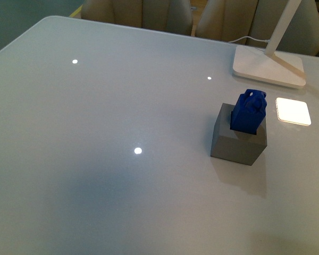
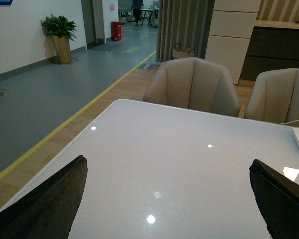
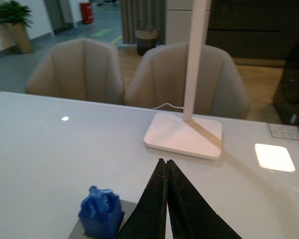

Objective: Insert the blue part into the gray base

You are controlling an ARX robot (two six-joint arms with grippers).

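Observation:
The gray base (image 1: 237, 142) stands on the white table at the right. The blue part (image 1: 248, 111) sits upright in the hole in its top face, its knobbly top sticking out. Neither gripper shows in the front view. In the right wrist view my right gripper (image 3: 165, 164) is shut and empty, above and beside the blue part (image 3: 100, 212) and the gray base (image 3: 79, 231). In the left wrist view my left gripper (image 2: 167, 174) is open and empty over bare table, its two dark fingers (image 2: 50, 199) wide apart.
A white lamp foot (image 1: 268, 66) with its slanted stem stands behind the base at the back right, with a bright square reflection (image 1: 293, 111) beside it. Beige chairs (image 2: 192, 92) stand along the table's far edge (image 1: 127, 25).

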